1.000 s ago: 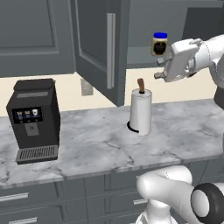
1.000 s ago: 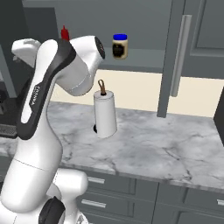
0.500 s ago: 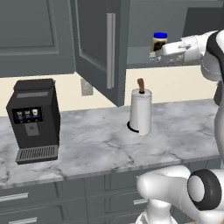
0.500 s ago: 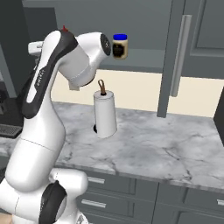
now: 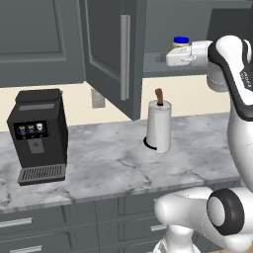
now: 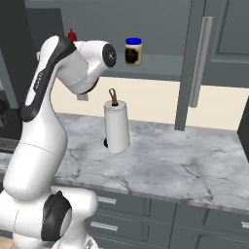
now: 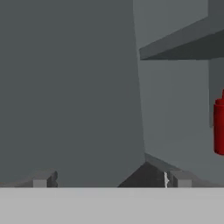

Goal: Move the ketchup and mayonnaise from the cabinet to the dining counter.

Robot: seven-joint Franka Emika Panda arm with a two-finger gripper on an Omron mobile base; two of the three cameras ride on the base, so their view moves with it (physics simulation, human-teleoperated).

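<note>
Ketchup (image 7: 219, 127) stands on the cabinet (image 6: 160, 65) shelf, at three o'clock off the gripper (image 7: 109, 178), whose jaws are spread wide and empty. Mayonnaise (image 6: 133, 51) sits further along. Risk, I'd say: pushing straight ahead misses the bottle and hits the open cabinet door.

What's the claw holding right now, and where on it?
Nothing. The claw is open and empty in front of the cabinet; the ketchup stands off to one side, untouched.

The ketchup (image 7: 219, 127) is cut off by the hand view's right edge, only its red tip (image 6: 72, 34) clears the arm in the right base view, and the arm hides the lower mayonnaise (image 5: 181, 42) in the left one.
</note>
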